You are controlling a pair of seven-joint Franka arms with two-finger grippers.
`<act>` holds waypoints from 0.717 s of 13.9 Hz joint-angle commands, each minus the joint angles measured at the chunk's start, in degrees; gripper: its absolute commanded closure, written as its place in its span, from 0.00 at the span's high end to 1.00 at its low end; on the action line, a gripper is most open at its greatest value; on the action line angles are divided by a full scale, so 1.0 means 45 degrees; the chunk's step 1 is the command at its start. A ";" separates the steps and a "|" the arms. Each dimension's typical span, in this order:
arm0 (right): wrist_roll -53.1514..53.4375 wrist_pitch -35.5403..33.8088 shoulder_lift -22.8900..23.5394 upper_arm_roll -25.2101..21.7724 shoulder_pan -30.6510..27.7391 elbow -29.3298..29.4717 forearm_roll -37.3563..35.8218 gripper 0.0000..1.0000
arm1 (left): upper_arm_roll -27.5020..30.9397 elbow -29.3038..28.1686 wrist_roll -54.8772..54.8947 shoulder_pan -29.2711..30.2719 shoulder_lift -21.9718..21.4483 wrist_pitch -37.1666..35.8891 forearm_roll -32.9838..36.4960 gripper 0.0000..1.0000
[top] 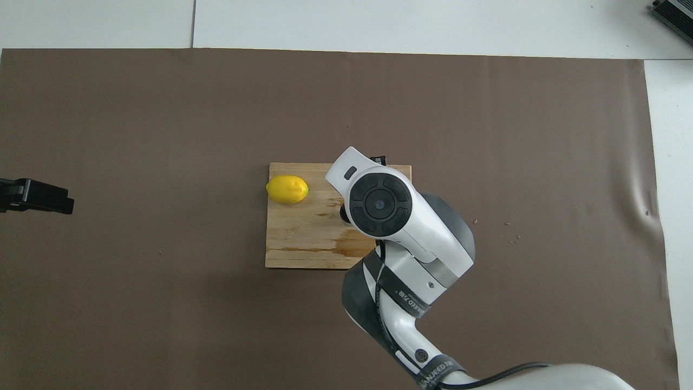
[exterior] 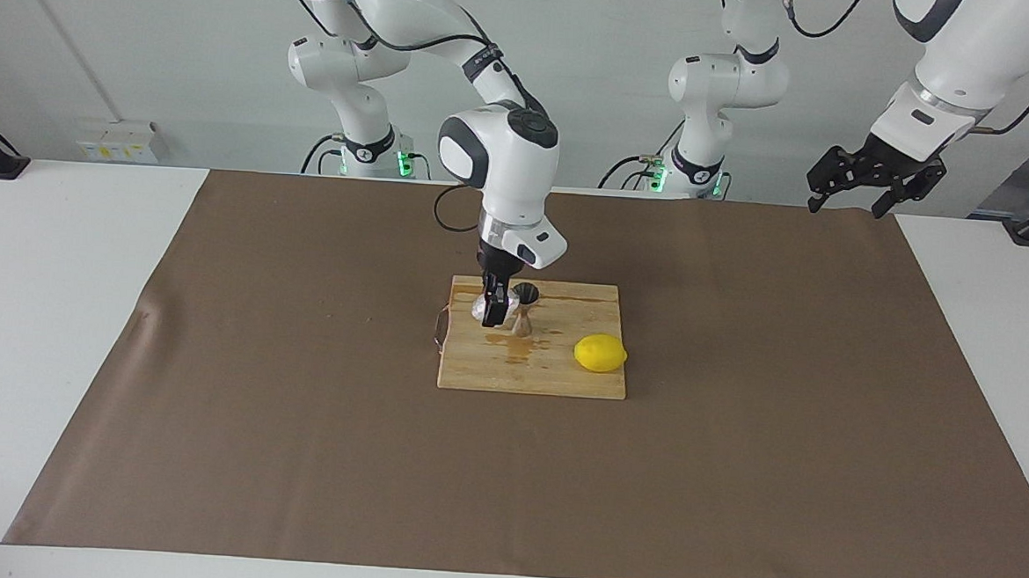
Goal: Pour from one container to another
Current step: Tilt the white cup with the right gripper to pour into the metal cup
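the glass cup [exterior: 484, 308] was clamped in the right tool [exterior: 495, 310] beside the jigger [exterior: 523, 308]; the left tool [exterior: 872, 180] was held apart, waiting.

Cutting board [top: 303, 244]: wooden, laid on a brown mat [top: 162, 314] near its middle; darker wet-looking stains are seen along the board's edge nearest the robots.

Lemon [top: 287, 189]: yellow, set on the board at the corner farthest from the robots, toward the left arm's end.

Jigger [top: 342, 214]: mostly in view beside the right gripper, covered by the right arm's wrist only from overhead.

Left gripper [top: 38, 195]: held over the mat's edge at the left arm's end.
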 commanded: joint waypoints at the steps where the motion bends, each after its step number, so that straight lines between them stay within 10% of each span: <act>1: 0.0346 -0.0340 -0.0030 0.0004 0.0371 0.0153 -0.0798 0.04 | -0.0038 -0.0057 -0.0002 0.0107 -0.0056 -0.0138 -0.0118 1.00; 10: 0.0268 -0.0692 -0.0167 0.0043 0.0392 0.0055 -0.1972 0.04 | -0.0038 -0.0057 -0.0002 0.0107 -0.0056 -0.0138 -0.0118 1.00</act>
